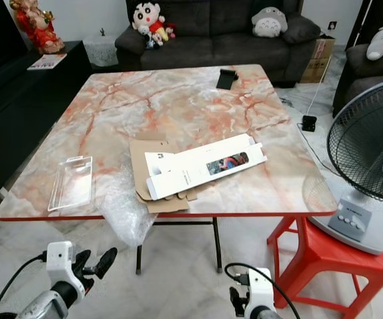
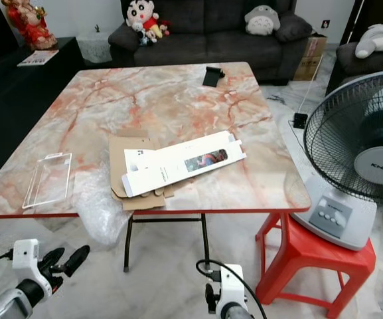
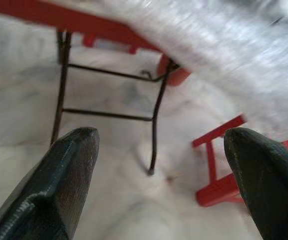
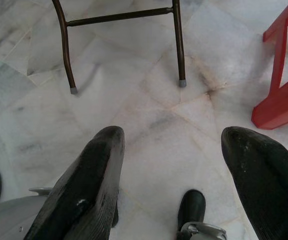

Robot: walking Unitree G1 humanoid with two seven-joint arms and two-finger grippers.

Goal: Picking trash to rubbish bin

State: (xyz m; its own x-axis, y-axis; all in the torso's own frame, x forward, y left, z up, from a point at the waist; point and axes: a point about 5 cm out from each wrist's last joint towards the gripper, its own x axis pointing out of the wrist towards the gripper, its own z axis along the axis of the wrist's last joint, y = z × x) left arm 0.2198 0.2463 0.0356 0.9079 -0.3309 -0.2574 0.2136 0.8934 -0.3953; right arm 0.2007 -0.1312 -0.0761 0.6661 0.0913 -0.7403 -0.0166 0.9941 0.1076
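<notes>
Left gripper (image 1: 93, 264) hangs low before the marble table (image 1: 178, 106), fingers spread, empty; just above it bubble wrap (image 1: 121, 209) droops over the table edge; beyond lie a flattened cardboard box (image 1: 154, 176) and white carton (image 1: 204, 166); right gripper (image 4: 183, 165), fingers spread, points at the floor near a red stool (image 1: 324, 259)

Right gripper (image 4: 171, 165): 2 long black fingers (image 4: 91, 190) spread wide apart, nothing between them, pointed down at the floor. White marble-tiled floor (image 4: 148, 115): grey veining, visible joints. 2 dark metal table legs (image 4: 64, 50), joined by a crossbar, stood on the tiles with pale capped feet. Red plastic stool (image 4: 283, 100): leg and base at the frame's edge, beside the nearer table leg. Robot's black foot (image 4: 191, 207) rested on the tiles between the fingers.
</notes>
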